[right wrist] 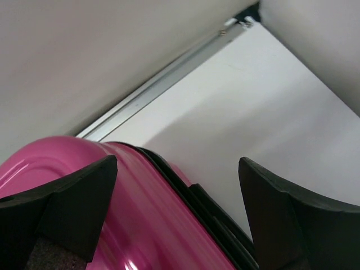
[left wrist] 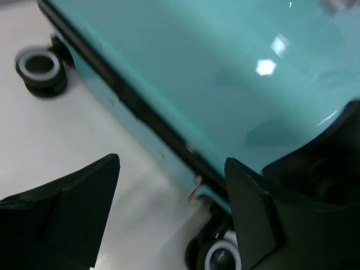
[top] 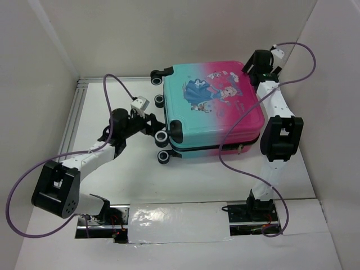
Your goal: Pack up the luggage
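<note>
The luggage [top: 214,107] lies flat and closed on the table, teal at the left fading to pink at the right, cartoon figures on top, black wheels on its left side. My left gripper [top: 151,125] is open at the wheel end; the left wrist view shows its fingers [left wrist: 67,208] spread beside the teal shell [left wrist: 225,73] and the black zipper seam [left wrist: 146,112], with a wheel [left wrist: 38,66] nearby. My right gripper [top: 251,66] is open at the far right pink corner; its fingers [right wrist: 73,197] straddle the pink shell [right wrist: 140,225] and seam.
White walls enclose the table on the left, back and right. A metal rail [top: 73,121] runs along the left wall and another along the back wall [right wrist: 163,81]. Purple cables [top: 34,169] loop from both arms. A taped plate [top: 177,222] lies between the arm bases.
</note>
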Tool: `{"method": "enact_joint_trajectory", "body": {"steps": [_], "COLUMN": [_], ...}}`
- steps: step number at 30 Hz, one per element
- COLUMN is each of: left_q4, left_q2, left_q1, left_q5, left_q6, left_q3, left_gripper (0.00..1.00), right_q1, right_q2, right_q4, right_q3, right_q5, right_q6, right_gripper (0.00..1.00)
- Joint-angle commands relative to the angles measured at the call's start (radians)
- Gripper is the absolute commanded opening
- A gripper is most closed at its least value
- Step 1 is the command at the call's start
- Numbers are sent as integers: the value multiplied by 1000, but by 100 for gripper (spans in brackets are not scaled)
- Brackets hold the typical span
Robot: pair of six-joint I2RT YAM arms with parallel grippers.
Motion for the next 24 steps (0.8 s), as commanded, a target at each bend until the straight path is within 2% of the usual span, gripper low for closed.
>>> {"method": "enact_joint_trajectory", "body": {"steps": [1, 4, 5, 8, 9, 11, 13, 15, 17, 19, 24], "left_q4": [-116, -9, 114, 276, 261, 228, 225, 182, 81, 18, -7], "left_q2": [25, 15, 15, 46, 58, 68, 89, 98, 138, 185, 299], "left_q1": [133, 283, 377, 443, 444, 405, 379, 344, 333, 333, 324], "left_q5": [188, 363, 515, 705, 722, 748, 773, 731, 730, 767, 943], "left_q6": [66, 14, -27, -47, -15, 57, 74, 114, 190, 204, 244], "left_q3": [-64, -133, -156, -209, -209, -209, -191, -160, -105, -37, 66], "left_gripper": [88, 89, 89, 89, 89, 88, 85, 85, 84, 82, 79], "right_q1": [87, 77, 77, 66, 66, 66, 66, 109, 152, 207, 261], "right_q2": [55, 23, -11, -91, -109, -155, -201, -259, -295, -319, -395], "right_q4": [-260, -281, -281, -248, -248, -238, -225, -203, -203, -232, -258], "right_q3": [98, 167, 168, 166, 166, 157, 120, 59, 33, 24, -51], "right_q5": [-187, -267, -293, -431, -521, -604, -757, -875, -877, -851, -893], "right_q6": [-155, -189, -213, -276, -296, -337, -395, -449, -520, -552, -641], "right_gripper": [95, 95, 95, 95, 95, 95, 95, 95, 95, 95, 96]}}
